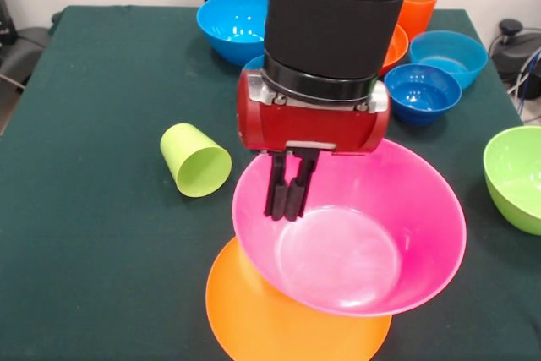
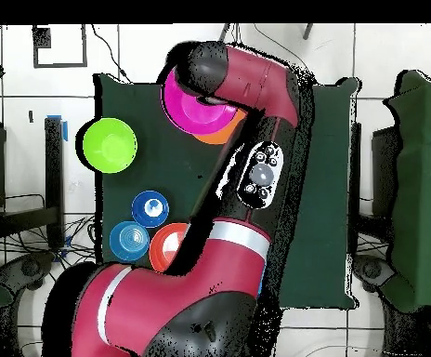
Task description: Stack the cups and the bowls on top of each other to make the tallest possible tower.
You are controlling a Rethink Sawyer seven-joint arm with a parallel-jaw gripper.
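The big orange bowl (image 1: 279,327) lay upside down below the gripper (image 1: 290,200) as a wide base, and the pink bowl (image 1: 363,243) sat tilted on it, open side up. The fingers were closed together just inside the pink bowl's far rim. The lime green cup (image 1: 196,161) lay on its side just beside the gripper.

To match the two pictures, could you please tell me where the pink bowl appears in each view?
Front view: the pink bowl fills the lower centre, tilted on the orange bowl, with the tool at its far rim.
Overhead view: the pink bowl sits at top centre, partly under the arm.
Shared landmark: the green bowl, at the right edge in front and left of the pink bowl overhead.
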